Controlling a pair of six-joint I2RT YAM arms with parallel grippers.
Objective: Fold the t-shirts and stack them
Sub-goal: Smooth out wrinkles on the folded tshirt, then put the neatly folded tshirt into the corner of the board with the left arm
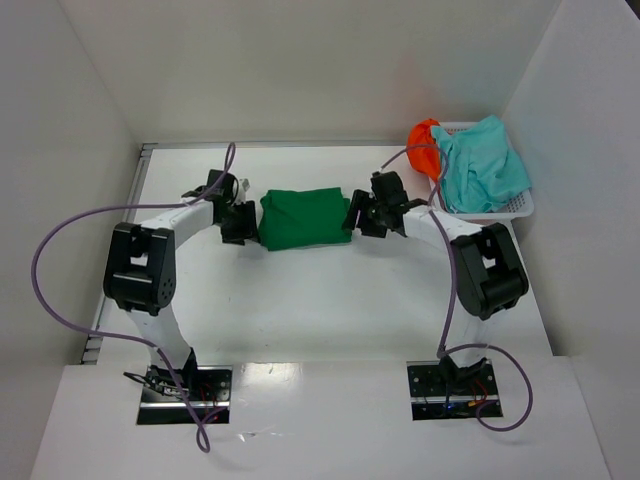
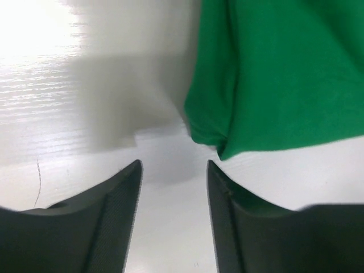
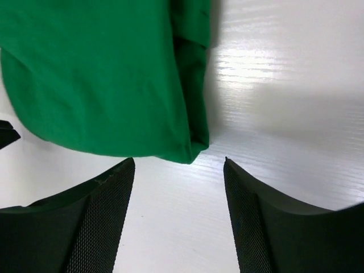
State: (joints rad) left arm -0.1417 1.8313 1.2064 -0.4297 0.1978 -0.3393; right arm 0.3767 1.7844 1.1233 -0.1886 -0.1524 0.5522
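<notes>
The folded dark green t-shirt [image 1: 303, 218] lay on the bench [image 1: 300, 320] between the left gripper [image 1: 243, 222] and right gripper [image 1: 356, 214], both parted and empty just off its ends; soft, light and floppy, it seemed best pinched through all layers at those edges.

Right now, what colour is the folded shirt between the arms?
The shirt is plain green, clearest in the top view.
</notes>
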